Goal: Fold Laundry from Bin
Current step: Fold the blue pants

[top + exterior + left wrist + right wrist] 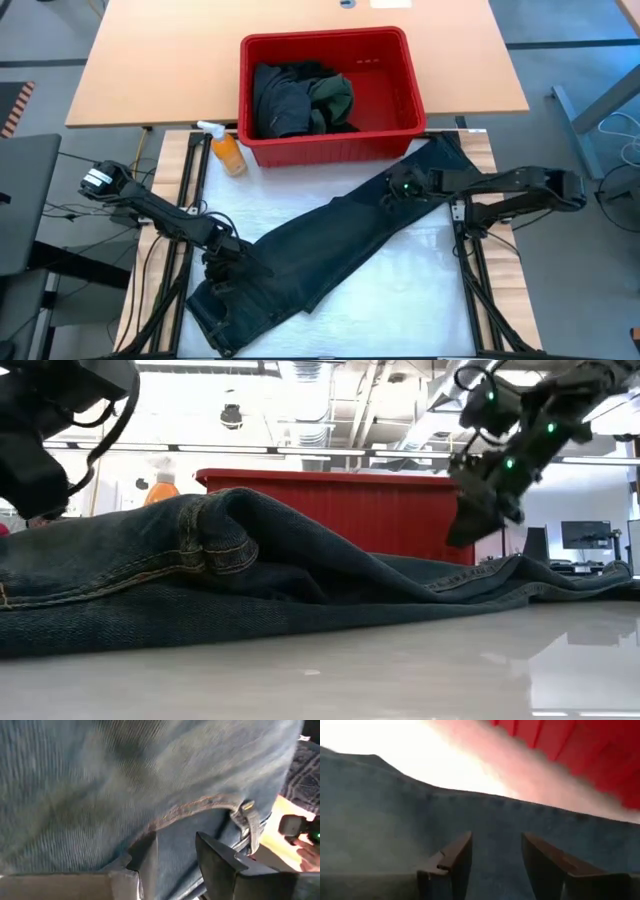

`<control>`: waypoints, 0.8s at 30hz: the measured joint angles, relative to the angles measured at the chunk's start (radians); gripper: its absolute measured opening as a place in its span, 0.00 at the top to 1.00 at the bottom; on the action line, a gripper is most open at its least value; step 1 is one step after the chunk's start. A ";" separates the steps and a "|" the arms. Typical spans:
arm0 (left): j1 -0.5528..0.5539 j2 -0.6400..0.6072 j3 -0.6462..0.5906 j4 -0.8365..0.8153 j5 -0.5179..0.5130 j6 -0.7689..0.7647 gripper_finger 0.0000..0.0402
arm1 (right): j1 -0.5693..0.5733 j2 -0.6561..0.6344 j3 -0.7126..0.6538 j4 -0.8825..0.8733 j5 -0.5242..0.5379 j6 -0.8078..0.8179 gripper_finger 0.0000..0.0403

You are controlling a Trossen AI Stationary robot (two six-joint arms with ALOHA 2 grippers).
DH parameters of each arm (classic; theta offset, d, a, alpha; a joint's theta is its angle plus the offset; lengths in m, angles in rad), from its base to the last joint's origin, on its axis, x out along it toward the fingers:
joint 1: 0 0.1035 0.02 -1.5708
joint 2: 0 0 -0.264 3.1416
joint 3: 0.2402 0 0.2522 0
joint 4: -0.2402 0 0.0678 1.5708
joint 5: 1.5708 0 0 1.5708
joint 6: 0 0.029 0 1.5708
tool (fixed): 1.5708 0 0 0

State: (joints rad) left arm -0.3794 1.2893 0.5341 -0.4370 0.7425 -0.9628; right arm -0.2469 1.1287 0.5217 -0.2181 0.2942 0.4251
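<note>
A pair of dark blue jeans (340, 240) lies spread slantwise on the white table top, its waist end near the front left and its leg ends at the far right beside the bin. The red bin (325, 40) stands at the far middle with dark laundry (300, 100) heaped inside. My left gripper (225, 258) is open low over the jeans' waist end, where a seam and a belt loop (247, 817) show just past its fingers. My right gripper (475, 525) is open and hangs a little above the jeans' legs (495, 815). My left gripper slants down over the jeans' waist end with denim showing in the gap between its open fingers (145, 855). Whether the fingertips touch the cloth I cannot tell.
An orange spray bottle (228, 150) stands at the bin's front left corner. The bin's red wall (350, 510) rises right behind the jeans. White table top (410, 290) lies bare in front of the jeans at the right.
</note>
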 joint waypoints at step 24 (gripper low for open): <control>0.165 0.348 0.093 0.431 -0.383 0.183 0.69 | -0.083 0.152 -0.059 0.007 -0.006 0.115 0.51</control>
State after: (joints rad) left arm -0.2142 1.6371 0.6268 -0.0062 0.3598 -0.7798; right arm -0.3301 1.2809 0.4625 -0.2108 0.2880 0.5401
